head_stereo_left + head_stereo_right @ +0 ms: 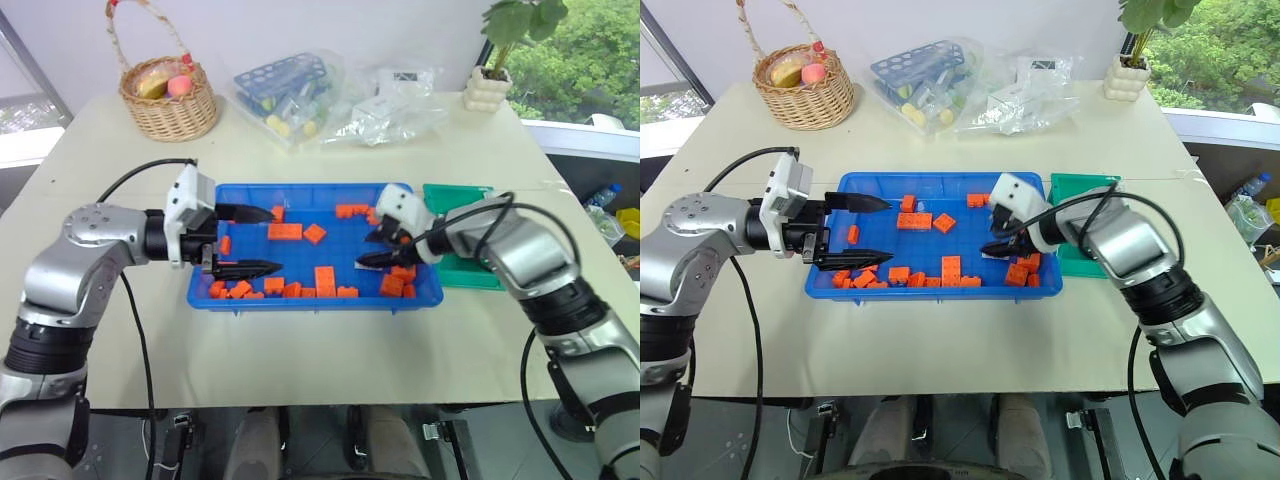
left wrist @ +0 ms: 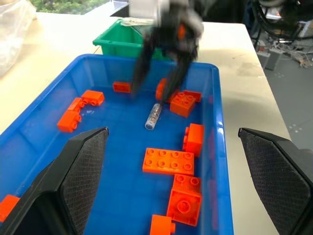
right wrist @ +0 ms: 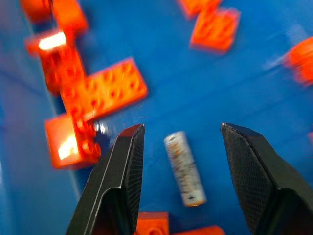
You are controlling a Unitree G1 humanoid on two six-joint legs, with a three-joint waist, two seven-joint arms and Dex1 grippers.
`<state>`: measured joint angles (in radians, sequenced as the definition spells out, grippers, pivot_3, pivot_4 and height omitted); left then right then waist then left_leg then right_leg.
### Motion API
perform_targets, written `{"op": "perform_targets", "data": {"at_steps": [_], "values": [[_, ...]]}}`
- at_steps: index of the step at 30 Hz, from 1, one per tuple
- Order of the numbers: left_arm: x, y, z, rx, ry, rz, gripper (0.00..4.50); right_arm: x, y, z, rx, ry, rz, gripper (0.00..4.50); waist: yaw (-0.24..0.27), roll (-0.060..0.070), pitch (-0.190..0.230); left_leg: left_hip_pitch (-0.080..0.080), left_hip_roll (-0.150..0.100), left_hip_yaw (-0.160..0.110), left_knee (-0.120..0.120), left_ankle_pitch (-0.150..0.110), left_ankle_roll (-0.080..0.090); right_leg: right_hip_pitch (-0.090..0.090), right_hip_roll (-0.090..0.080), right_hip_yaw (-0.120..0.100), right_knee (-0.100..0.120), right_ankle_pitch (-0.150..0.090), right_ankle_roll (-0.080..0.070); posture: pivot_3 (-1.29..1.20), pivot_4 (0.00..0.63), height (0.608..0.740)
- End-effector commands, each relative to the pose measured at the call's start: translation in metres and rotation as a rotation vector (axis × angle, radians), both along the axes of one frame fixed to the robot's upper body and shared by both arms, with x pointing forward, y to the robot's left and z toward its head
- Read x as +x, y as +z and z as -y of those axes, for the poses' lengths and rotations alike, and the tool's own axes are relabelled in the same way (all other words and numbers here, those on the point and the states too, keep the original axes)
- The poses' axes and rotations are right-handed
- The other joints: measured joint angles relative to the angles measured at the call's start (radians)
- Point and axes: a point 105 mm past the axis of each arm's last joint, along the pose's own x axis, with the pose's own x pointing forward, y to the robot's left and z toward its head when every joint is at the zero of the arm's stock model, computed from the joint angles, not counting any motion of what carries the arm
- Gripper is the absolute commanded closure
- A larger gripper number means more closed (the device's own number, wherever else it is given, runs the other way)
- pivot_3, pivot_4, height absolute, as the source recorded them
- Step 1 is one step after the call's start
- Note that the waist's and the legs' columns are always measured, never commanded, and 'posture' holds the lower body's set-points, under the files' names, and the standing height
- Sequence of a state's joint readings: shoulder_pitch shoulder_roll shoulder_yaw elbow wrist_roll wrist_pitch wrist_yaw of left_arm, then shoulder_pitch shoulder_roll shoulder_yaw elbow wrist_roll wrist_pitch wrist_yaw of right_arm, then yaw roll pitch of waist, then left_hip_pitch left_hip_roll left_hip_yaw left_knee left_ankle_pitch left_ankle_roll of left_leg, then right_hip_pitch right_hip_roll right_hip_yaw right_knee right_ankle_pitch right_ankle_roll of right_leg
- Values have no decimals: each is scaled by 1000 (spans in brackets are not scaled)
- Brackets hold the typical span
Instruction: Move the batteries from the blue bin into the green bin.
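**Right gripper spread over one battery in the blue bin**

Beige table top (image 1: pixel 320 350) carries everything, with a white wall behind it and green trees through a window at the robot's right. At the far edge stand a wicker basket (image 1: pixel 168 100) with fruit, a blue rack in a clear plastic bag (image 1: pixel 285 90), more clear bags (image 1: pixel 390 100) and a small potted plant (image 1: pixel 490 85).

In the middle of the table lies the blue bin (image 1: pixel 300 190), with its long side across the robot's front. The green bin (image 1: pixel 455 195) is just beside its right end. Many orange bricks (image 1: pixel 325 280) are scattered in the blue bin, mostly along the near side and the right end.

One battery (image 3: pixel 185 168) lies flat on the blue floor, near the right end of the bin. In the left wrist view the battery (image 2: pixel 153 115) is seen with its long axis running roughly from the left end toward the right end, a little slanted. It is close to an orange brick but I cannot tell if they touch.

The right gripper (image 1: pixel 385 248) points down into the bin, and its jaws are spread apart. In the right wrist view the battery lies between the two fingers, not touching either, with its long axis nearly along them.

The left gripper (image 1: pixel 250 240) hovers over the left end of the blue bin, pointing toward the right, level. Its jaws are wide apart and hold nothing.
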<state>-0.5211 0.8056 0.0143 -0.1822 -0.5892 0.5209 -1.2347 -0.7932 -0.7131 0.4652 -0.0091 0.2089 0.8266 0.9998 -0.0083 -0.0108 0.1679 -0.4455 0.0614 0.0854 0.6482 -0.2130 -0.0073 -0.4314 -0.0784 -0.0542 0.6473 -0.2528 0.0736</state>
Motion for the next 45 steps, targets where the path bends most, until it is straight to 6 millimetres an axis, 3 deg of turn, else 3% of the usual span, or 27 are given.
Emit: {"op": "perform_targets", "data": {"at_steps": [1, 4, 9, 10, 13, 16, 19, 21, 24, 26, 32, 33, 37, 41, 45], "values": [[-5, 8, 3, -2, -10, 40, 0, 5, -5, -2, -36, 35, 34, 1970, -2, 0, 0, 0, 0, 0, 0, 0, 0, 0, 0, 0, 0, 0, 0, 0, 150, 736], [-7, 8, 2, -3, -2, 40, 0, 10, -19, -1, -65, 33, 34, 1970, -4, 0, 0, 1, 0, 0, 0, 0, 0, 0, 0, 0, 0, 0, 0, 0, 150, 736], [-8, 8, 0, -1, 6, 35, 0, 9, -13, -4, -27, 36, 30, 4190, -2, 0, 0, 1, 0, 0, 0, 0, 0, 1, 1, 0, 1, 0, 0, 0, 150, 736], [-8, 8, 0, -1, 6, 34, 0, 9, -11, -5, -19, 34, 30, 4441, -2, 0, 0, 1, 0, 0, 0, 0, 0, 1, 1, 0, 1, 0, 0, 0, 150, 736], [-6, 9, 1, -8, 4, 32, 0, 8, 21, -8, 85, 4, 50, 4431, -1, 0, 0, 1, 0, 0, 0, 0, 0, 1, 0, 0, 1, 0, 0, 0, 150, 736], [-5, 9, 2, -15, 3, 30, 0, 10, 66, 4, 202, -80, 94, 4431, -2, 0, 0, 1, 0, 0, 0, 0, 0, 1, 0, 0, 1, 0, 0, 0, 150, 736], [-4, 9, 1, -18, 1, 27, 0, 16, 105, 39, 274, -230, 166, 4431, 2, 0, 0, 1, 0, 0, 0, 0, 0, 1, 0, 0, 1, 0, 0, 0, 150, 736], [-3, 8, 0, -18, -1, 23, 0, 16, 119, 68, 280, -331, 205, 4431, 10, 0, 0, 1, 0, 0, 0, 0, 0, 1, 0, 0, 0, 0, 0, 0, 150, 736], [-3, 7, -1, -20, -5, 16, 0, 11, 119, 104, 250, -455, 232, 4431, 19, 0, 0, 1, 0, 0, -1, 0, 0, 1, -1, 0, -1, 0, -1, 0, 150, 736], [-2, 6, -1, -21, -7, 14, 0, 8, 105, 120, 209, -517, 230, 4431, 19, 0, 0, 1, 0, 1, 0, 0, 0, 1, -1, 0, -1, -1, -2, 0, 150, 736], [1, 7, -1, -24, -10, 12, 0, 4, 74, 135, 206, -631, 227, 4431, 13, 0, 0, 2, 0, 1, 0, 0, 0, 1, 0, 0, 0, 0, 0, 0, 150, 736], [1, 8, -1, -23, -9, 13, 0, 5, 71, 136, 211, -650, 235, 3405, 13, 0, 0, 2, 0, 1, 0, 0, 0, 0, 0, 0, 1, 0, 0, 0, 150, 736], [4, 12, -5, -24, 5, 19, 0, 6, 73, 141, 216, -646, 263, 1664, 14, 0, 0, 2, 0, 1, 0, 0, 0, 1, 0, 0, 1, 0, 0, 0, 150, 736], [6, 16, -19, -23, 43, 22, 0, -10, 88, 148, 228, -494, 275, 1664, 23, 0, 0, 1, 0, 1, 0, 0, 0, 1, 0, 0, 0, 0, 0, 0, 150, 736], [5, 20, -46, 3, 103, 17, 0, -39, 107, 173, 223, -326, 266, 1664, 20, 0, 1, 1, -1, 0, 0, 0, 0, 1, -1, 0, -1, -1, 1, 0, 150, 736]]}}
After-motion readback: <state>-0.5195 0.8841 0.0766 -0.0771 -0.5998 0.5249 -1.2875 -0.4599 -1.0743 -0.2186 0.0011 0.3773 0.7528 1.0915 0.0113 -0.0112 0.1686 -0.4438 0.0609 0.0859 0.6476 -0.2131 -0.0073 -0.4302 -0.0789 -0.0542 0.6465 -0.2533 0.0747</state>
